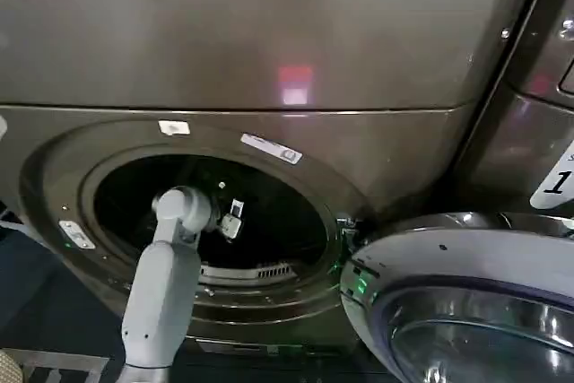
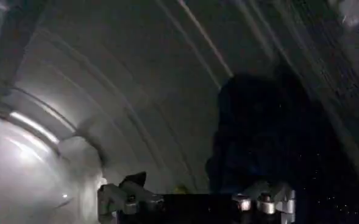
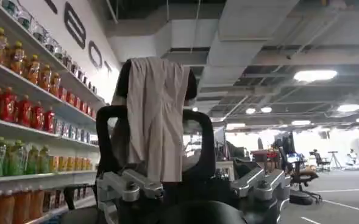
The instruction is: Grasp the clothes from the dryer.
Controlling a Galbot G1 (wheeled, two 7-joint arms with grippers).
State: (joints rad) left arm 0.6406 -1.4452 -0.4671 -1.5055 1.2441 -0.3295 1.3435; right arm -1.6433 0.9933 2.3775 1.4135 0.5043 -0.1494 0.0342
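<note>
The left arm (image 1: 161,302) is being held up from the lower left of the head view, its grey forearm rising steeply to a rounded wrist joint at the mouth of the dryer (image 1: 269,42), where the wrist is bent so that the left gripper (image 1: 230,220) is pointing into the dark drum (image 1: 287,213). From the head view, little of the tool is being shown beyond a small pale part just past the opening, inside the round door ring (image 1: 54,213). In the left wrist view the left gripper (image 2: 197,204) is being seen from behind, with the curved, ribbed drum wall (image 2: 136,91) arching over it and a dark heap of clothes (image 2: 264,134) lying ahead of it, deeper in the drum — near the tool, though whether it is being touched cannot be told. How wide the jaws of this gripper are standing cannot be told either, since only their base is being shown. The dryer door (image 1: 466,302) is being left swung open at the lower right of the head view, its glass bowl facing sideways. The right gripper (image 3: 194,182) is being held away from the machine, and its jaws are being kept open and empty, with a beige cloth (image 3: 158,115) that is hanging over a chair back beyond them — shelves of bottles (image 3: 21,103) are standing in the room behind it.
</note>
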